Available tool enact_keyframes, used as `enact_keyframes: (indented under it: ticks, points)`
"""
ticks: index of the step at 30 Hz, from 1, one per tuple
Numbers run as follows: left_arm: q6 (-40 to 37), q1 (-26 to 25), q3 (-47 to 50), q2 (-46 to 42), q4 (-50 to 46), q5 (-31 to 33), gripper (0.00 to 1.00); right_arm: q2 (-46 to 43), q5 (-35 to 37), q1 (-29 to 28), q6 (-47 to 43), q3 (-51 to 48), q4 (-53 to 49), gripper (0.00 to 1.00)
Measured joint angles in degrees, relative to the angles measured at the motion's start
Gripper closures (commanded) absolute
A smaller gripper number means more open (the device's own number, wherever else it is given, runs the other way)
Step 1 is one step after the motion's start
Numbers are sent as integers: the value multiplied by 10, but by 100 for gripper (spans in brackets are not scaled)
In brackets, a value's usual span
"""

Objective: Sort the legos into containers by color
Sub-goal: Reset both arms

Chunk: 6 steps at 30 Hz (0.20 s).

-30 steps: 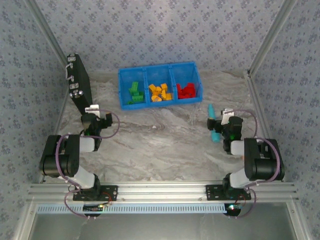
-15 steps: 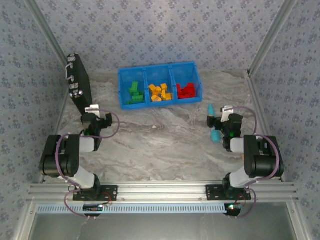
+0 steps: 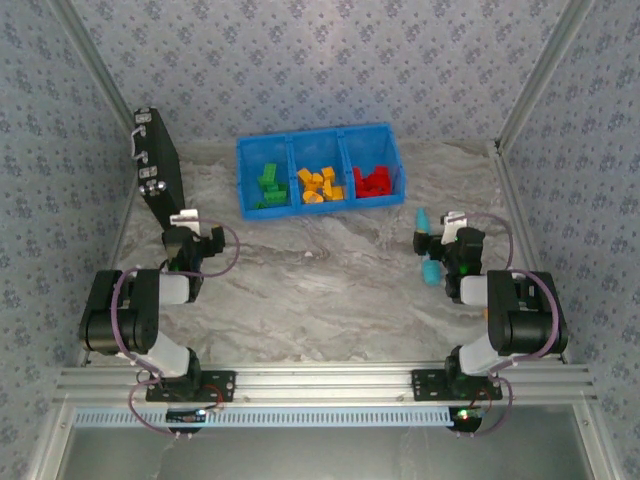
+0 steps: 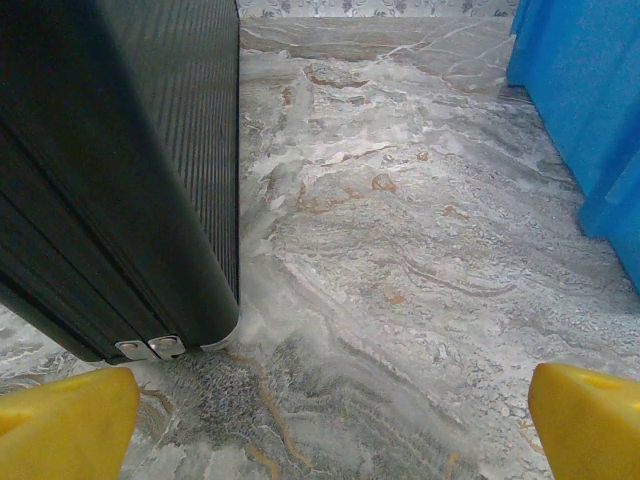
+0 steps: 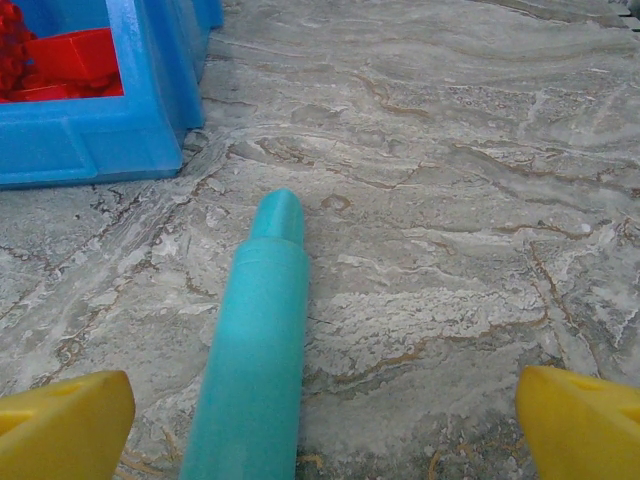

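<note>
- Top external view: the blue bin [image 3: 320, 208] sits at the far middle of the bench [image 3: 330, 290], its three compartments side by side.
- Inside it, the green legos [image 3: 268, 186] lie in the left compartment, the orange-yellow legos [image 3: 319, 186] in the middle one and the red legos [image 3: 372, 181] in the right one.
- Left wrist view: my left tool [image 4: 325, 420] is open, its yellow fingertips [image 4: 60, 425] wide apart with bare bench between them.
- Just ahead on its left stands the black case [image 4: 110, 170], its lower corner on the bench; a wall of the blue bin shows at the right edge.
- Right wrist view: my right tool [image 5: 320, 425] is open too, low over the right side of the bench.
- Between its fingertips lies the teal stick [image 5: 255, 340], flat on the bench and nearer the left fingertip; I cannot tell whether it touches it.
- Its narrow end points toward the bin's near corner, close to it but apart, with the red legos just inside.
</note>
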<state>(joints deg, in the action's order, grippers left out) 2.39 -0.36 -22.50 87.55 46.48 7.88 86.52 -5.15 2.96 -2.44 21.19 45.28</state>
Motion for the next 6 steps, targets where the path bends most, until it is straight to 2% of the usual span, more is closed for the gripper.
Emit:
enact_keyframes:
  ticks: [6]
  points:
    - [0,0,0,0,0,0,0,2,0,0,0,3,0,0]
